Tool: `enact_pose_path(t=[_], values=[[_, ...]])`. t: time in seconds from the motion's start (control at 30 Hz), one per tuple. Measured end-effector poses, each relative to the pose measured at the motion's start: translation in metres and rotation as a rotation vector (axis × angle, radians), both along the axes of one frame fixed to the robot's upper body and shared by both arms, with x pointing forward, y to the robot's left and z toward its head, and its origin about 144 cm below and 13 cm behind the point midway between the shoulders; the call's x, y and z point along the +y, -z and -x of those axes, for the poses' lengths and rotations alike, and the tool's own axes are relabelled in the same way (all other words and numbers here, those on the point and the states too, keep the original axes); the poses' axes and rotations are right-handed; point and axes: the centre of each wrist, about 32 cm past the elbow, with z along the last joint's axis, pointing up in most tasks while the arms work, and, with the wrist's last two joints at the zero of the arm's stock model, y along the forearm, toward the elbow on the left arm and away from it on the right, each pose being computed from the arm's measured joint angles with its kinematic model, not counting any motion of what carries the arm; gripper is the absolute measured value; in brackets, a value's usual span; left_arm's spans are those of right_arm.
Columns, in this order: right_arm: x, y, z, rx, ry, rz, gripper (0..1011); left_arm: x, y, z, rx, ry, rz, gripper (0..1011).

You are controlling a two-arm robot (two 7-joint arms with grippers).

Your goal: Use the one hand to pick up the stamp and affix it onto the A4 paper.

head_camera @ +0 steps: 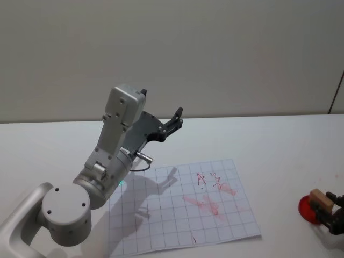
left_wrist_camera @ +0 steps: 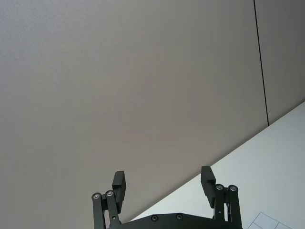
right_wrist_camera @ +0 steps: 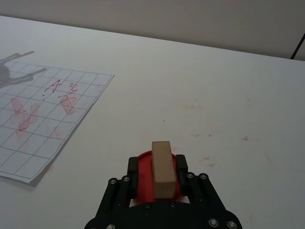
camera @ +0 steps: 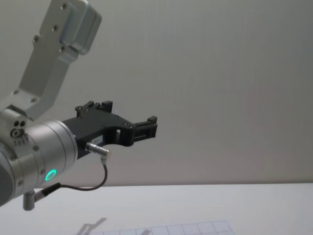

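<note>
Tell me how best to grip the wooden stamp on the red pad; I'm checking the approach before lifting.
Grip the stamp across its two long flat sides, coming straight down from above. It stands as a narrow upright block on the red ink pad, its long sides parallel, and the right gripper already straddles it with a finger on each side. The left gripper idles raised.

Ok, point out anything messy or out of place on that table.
The A4 paper already carries smeared red marks and scribbles across its grid. Faint red smudges also spot the bare table near the stamp, which sits over a red pad between the right gripper fingers.
</note>
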Motion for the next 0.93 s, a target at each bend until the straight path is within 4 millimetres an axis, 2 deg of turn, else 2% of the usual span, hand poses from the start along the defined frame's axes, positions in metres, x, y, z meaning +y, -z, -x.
enact_pose_path(t=[0.13,0.2,0.23,0.27,0.6,0.67,0.93], values=[[0.0008,0.0000,-0.0009,0.003,-0.001,-0.001,567,0.0000,0.0000,0.0000,0.000,0.000,0.000,1001],[0.0012,0.0000,-0.0013,0.004,-0.002,-0.001,612,0.0000,0.0000,0.0000,0.000,0.000,0.000,1001],[0.0013,0.0000,-0.0016,0.005,-0.002,-0.001,675,0.0000,0.0000,0.0000,0.000,0.000,0.000,1001],[0.0013,0.0000,-0.0016,0.005,-0.002,-0.001,675,0.0000,0.0000,0.0000,0.000,0.000,0.000,1001],[0.0022,0.0000,-0.0026,0.008,-0.004,-0.002,974,0.0000,0.0000,0.0000,0.000,0.000,0.000,1001],[0.0023,0.0000,-0.0027,0.008,-0.004,-0.002,1000,0.0000,0.0000,0.0000,0.000,0.000,0.000,1001],[0.0025,0.0002,-0.0029,0.009,-0.004,-0.002,1001,0.0000,0.0000,0.0000,0.000,0.000,0.000,1001]])
